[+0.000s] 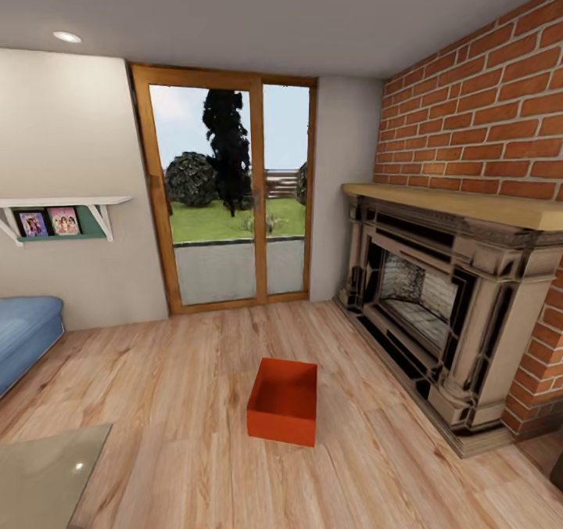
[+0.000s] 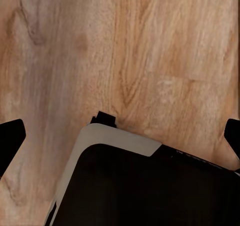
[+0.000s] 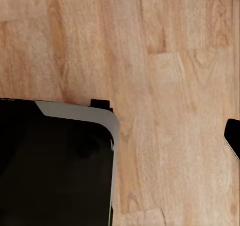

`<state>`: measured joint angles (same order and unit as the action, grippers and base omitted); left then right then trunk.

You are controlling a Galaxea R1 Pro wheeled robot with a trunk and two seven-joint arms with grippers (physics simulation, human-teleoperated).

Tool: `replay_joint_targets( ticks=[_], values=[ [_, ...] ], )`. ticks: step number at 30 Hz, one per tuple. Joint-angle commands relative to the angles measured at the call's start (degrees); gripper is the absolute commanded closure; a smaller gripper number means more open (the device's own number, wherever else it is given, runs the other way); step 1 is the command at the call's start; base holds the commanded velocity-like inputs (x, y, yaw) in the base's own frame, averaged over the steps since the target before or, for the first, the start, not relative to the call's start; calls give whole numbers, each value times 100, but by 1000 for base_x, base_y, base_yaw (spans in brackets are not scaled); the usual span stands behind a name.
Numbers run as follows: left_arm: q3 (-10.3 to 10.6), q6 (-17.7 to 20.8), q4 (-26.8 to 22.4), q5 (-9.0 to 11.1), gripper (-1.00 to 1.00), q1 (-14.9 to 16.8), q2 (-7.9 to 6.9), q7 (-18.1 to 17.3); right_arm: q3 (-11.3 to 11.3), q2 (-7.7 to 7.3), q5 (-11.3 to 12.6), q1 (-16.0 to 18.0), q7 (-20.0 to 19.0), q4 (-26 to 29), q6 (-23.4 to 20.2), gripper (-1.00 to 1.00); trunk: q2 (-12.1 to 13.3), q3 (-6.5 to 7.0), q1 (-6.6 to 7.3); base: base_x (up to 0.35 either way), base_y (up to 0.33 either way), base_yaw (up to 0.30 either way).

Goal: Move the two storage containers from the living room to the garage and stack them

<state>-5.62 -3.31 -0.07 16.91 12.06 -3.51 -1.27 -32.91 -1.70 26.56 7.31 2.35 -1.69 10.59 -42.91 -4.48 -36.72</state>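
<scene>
Where the head view begins at its left edge, a blue sofa (image 1: 27,337) is cut off, only 1 rounded end showing. Below it, a grey low table (image 1: 47,474) pokes in at the corner, mostly out of frame. White wall shelf (image 1: 66,216) above the sofa holds 2 small framed pictures, too small to read. Ceiling spot (image 1: 67,37) lit overhead.

Centre: wood-framed glass door (image 1: 228,188), lawn and dark trees beyond. On the light plank floor (image 1: 172,380) in front of it sits 1 orange-red storage container (image 1: 285,401), open top up, empty as far as the inside shows, standing apart from the furniture and nearer the fireplace than the sofa.

Right: brick wall (image 1: 485,98) with a stone fireplace (image 1: 446,310) under a pale wood mantel; its near end runs off frame.

Left wrist view: plank floor, a dark grey-rimmed part of the robot's body (image 2: 150,186) below, and the left gripper (image 2: 122,136) with 2 black fingertips (image 2: 10,136) at opposite edges — jaws spread wide, holding nothing.

Right wrist view: same floor and dark body; just 1 fingertip (image 3: 234,136) of the right gripper shows at the edge, the other cut off, so I cannot tell how its jaws stand.
</scene>
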Motion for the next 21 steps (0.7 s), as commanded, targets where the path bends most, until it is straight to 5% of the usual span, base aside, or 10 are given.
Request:
replay_joint_targets(
  ticks=[1,14,21],
  values=[
    [-44,-14,7,5,-100,5,0,-13,-49,3,43,7,2,-16,30,-100,-6,-9,-4,326,0,0],
    [-44,-17,5,5,-100,5,0,-13,-36,5,43,7,-1,-16,39,-100,-6,-9,-4,326,1,-2],
    [-44,-12,5,5,-100,4,0,-13,-23,-1,54,7,-7,-16,39,-100,-6,-9,-4,326,92,-195]
  ],
)
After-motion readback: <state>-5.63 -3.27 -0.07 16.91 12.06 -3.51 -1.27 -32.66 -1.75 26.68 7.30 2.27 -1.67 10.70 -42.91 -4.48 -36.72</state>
